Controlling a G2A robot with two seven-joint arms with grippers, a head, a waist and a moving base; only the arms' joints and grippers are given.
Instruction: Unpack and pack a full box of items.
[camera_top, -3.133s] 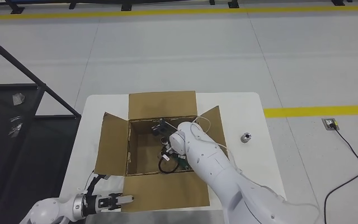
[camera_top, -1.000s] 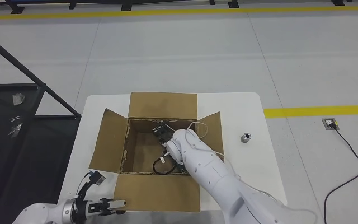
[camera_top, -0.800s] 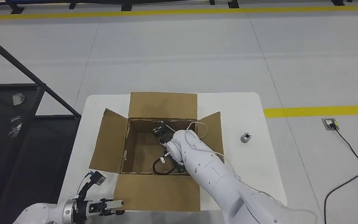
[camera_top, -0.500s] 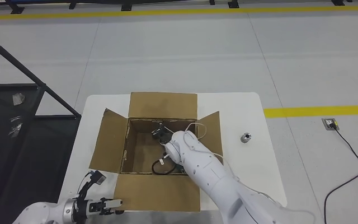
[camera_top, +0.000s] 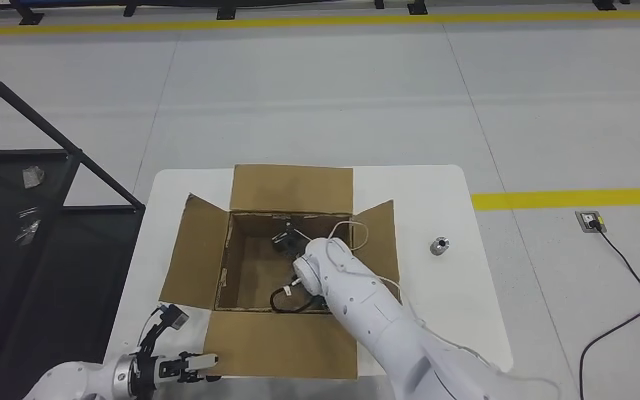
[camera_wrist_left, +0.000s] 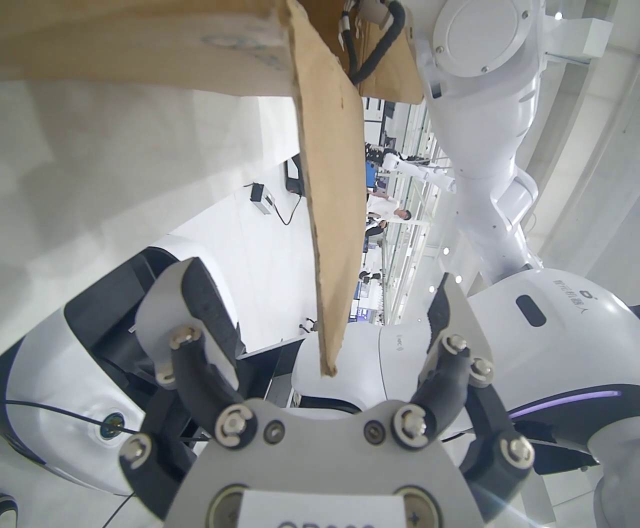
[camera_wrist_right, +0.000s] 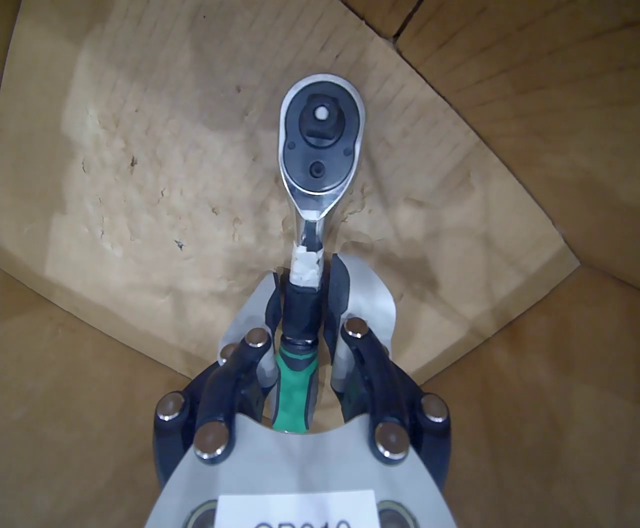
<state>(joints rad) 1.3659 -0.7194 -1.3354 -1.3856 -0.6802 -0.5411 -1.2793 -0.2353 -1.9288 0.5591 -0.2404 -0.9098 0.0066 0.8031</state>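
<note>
A: Which step is the robot on?

B: It looks like unpacking. Its right gripper (camera_wrist_right: 305, 300) is deep inside the brown cardboard box (camera_top: 290, 188). It is clenched on the green-and-black rubbery handle of a ratchet wrench (camera_wrist_right: 320, 145) — the shiny oval metal head points at the box floor.

A: What comes next?

B: Probably a straight lift, clear of the box's rough paper walls and flaps.

A: And the other arm?

B: The left gripper (camera_wrist_left: 325, 295) hangs outside the box by the near flap's edge, fingers spread wide, holding nothing. A small shiny metal cylinder (camera_top: 438, 245) sits on the white table (camera_top: 460, 300) beside the box.
</note>
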